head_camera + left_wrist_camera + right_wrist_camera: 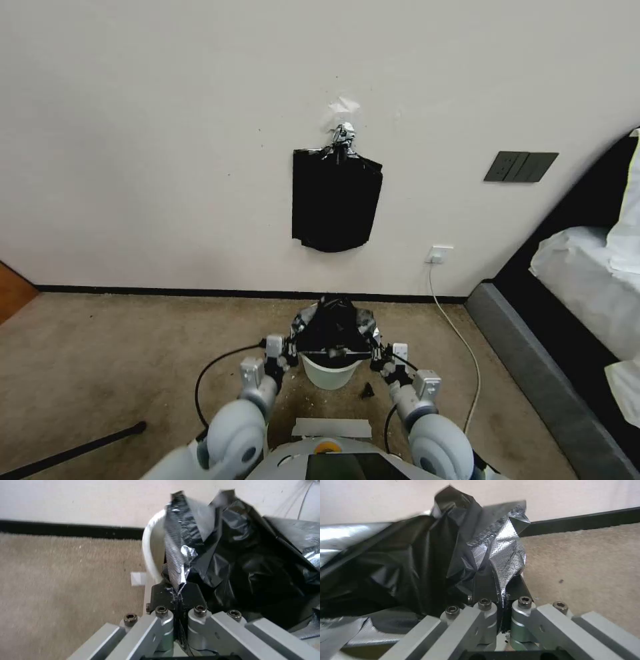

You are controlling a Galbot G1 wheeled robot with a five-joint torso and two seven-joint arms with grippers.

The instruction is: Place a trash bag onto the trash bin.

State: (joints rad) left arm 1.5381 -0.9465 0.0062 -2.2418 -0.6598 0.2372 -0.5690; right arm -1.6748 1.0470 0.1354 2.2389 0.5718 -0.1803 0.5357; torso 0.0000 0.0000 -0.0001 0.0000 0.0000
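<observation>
Both end effectors, left (291, 349) and right (377, 357), pinch the trash bag (333, 327) over the trash bin (328, 375).

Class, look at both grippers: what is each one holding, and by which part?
Both hold the trash bag over the trash bin: left gripper pinches its left edge, right gripper its right edge.

both arms are pale grey-white with rounded bulbous joint shells and boxy silver blocks nearer the wrists. black cables loop out beside each arm. the left gripper (178, 590) and right gripper (498, 590) have black fingers on silver-grey linkage bars fastened with dark hex-socket screws.
</observation>
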